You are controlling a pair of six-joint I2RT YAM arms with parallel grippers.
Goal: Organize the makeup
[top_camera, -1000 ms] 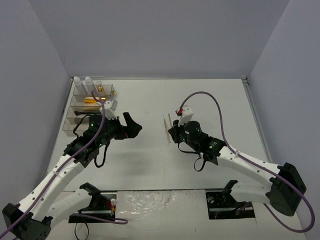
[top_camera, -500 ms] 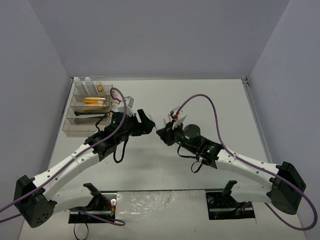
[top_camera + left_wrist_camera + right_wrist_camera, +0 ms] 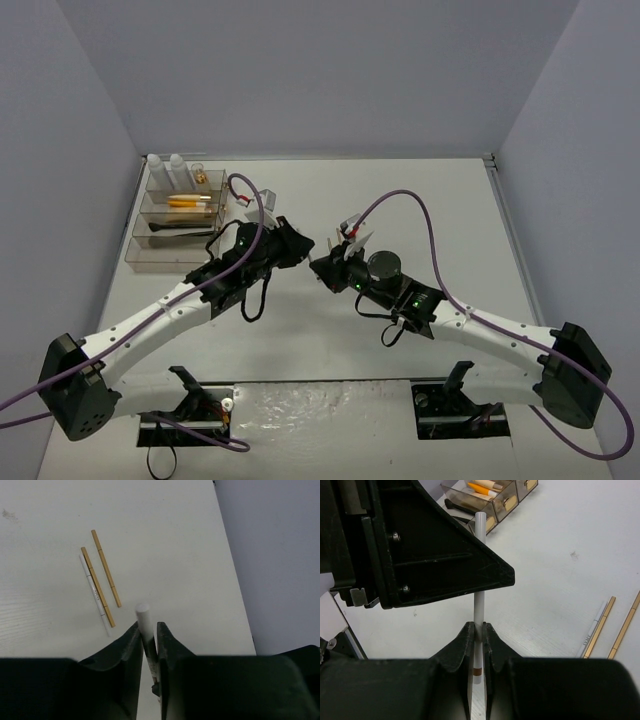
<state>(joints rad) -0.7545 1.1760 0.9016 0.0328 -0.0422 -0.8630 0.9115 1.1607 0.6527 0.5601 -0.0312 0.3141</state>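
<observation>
Left gripper (image 3: 148,628): I clamp the white stick (image 3: 143,614).
Right gripper (image 3: 478,626): I pinch it too.
Gold sticks (image 3: 102,572): on the surface (image 3: 45,525) — my left's 11 o'clock.

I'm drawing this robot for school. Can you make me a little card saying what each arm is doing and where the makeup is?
left arm: jaws shut on white stick
right arm: jaws shut on the same stick
meeting spot: middle of the table
lying on table: gold sticks and thin white pencil, side by side
box: far left; holds white bottles, orange tube, black brush
</observation>
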